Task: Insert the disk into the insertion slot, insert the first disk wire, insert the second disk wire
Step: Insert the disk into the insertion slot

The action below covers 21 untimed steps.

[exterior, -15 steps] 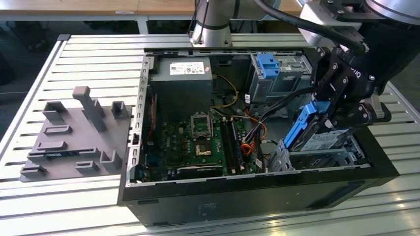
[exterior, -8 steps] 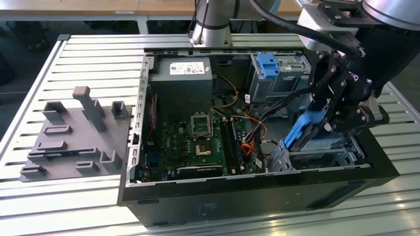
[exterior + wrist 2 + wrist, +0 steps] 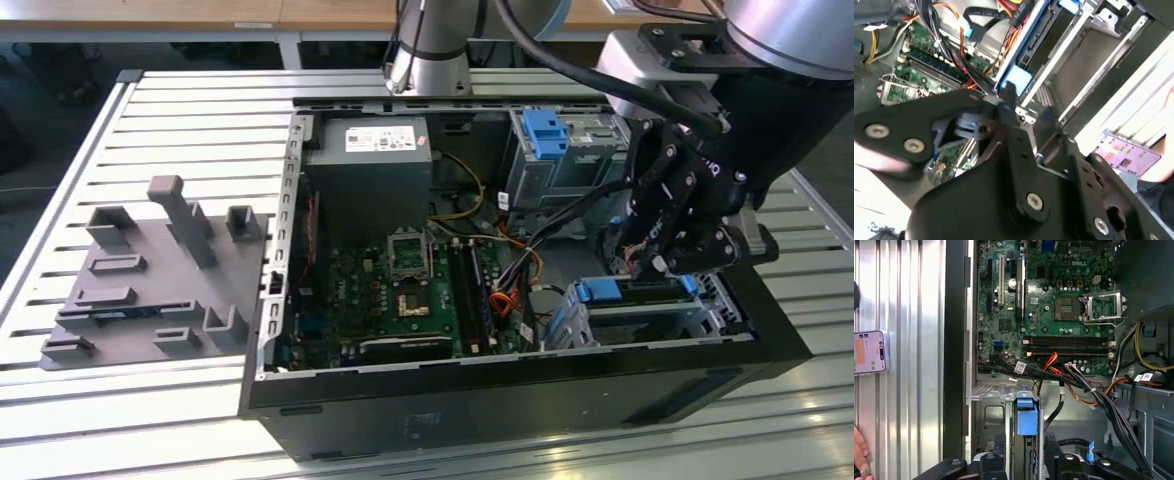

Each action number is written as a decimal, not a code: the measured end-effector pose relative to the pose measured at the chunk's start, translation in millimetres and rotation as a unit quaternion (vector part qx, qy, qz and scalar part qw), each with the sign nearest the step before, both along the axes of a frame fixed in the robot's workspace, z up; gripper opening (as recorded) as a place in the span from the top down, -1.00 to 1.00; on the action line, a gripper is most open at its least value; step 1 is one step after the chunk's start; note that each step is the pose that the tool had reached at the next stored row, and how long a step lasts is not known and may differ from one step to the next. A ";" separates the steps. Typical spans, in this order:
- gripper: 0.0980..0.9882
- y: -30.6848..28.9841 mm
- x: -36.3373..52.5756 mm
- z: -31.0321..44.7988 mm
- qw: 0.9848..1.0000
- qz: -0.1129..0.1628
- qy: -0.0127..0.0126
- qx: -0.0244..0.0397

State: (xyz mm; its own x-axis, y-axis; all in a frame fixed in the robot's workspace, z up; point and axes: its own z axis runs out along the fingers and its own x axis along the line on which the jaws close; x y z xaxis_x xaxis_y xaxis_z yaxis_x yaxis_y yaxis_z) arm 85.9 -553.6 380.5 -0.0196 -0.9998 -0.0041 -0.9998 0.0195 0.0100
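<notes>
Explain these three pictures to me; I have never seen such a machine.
A robot arm works inside an open computer case on a slatted metal table. The exterior view is taken from off the arm; both wrist views come from cameras riding on it. Its gripper hangs right over the blue-framed disk at the silver drive bay in the case's corner; whether it grips it is unclear. Beside the case stands a grey plastic fixture. A phone and a person's hand show past the case's edge.
</notes>
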 end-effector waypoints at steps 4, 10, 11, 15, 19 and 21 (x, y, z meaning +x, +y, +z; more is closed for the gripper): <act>0.54 0.0 0.0 -3.1 1.000 0.000 -0.001 0.000; 0.98 0.0 0.0 -6.4 1.000 0.000 -0.002 0.000; 0.98 0.0 0.0 -6.7 1.000 0.000 -0.002 0.000; 0.98 0.0 0.0 -8.0 1.000 0.000 -0.002 0.000; 0.98 0.0 0.0 -9.4 1.000 0.000 -0.002 0.000; 0.98 0.0 0.0 -10.3 1.000 0.000 -0.002 0.000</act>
